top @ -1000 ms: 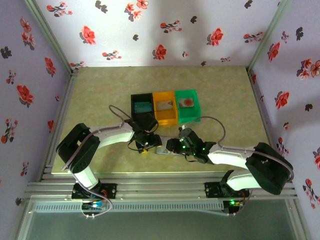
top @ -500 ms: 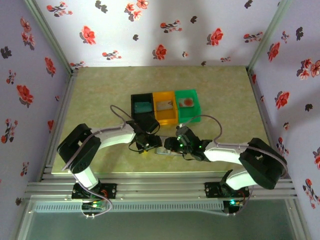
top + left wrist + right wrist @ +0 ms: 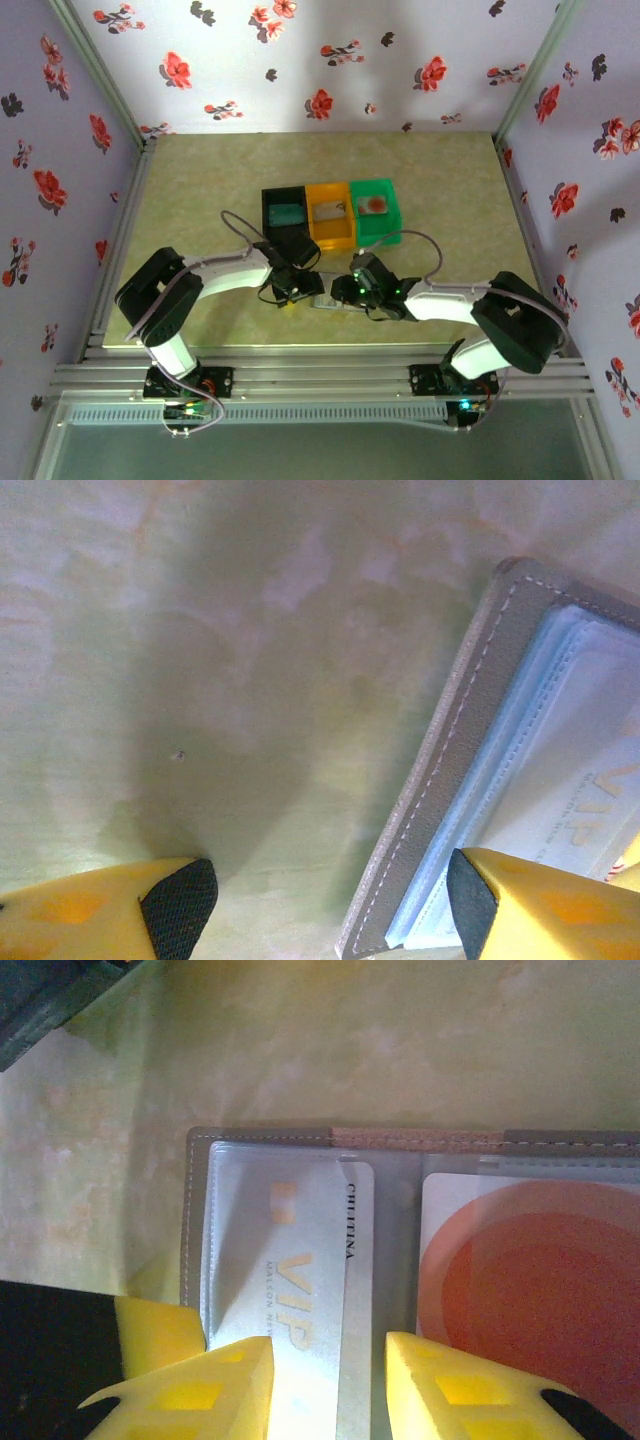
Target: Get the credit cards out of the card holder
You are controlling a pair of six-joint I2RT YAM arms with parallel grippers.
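card holder (image 3: 192,1220) lies open on table (image 3: 200,630) between arms. left pincer (image 3: 325,905) wide, one finger (image 3: 540,905) over its panel, likely pinning it. right pincer (image 3: 328,1360) narrow, straddling silver card (image 3: 300,1240), no grip yet.

Matt, grainy grey leatherette with pale stitching covering the card holder (image 3: 260,1138), clear plastic sleeves (image 3: 225,1220) gleaming glossily, silver card (image 3: 357,1260) shining smooth, table (image 3: 200,630) looking matt and mottled.
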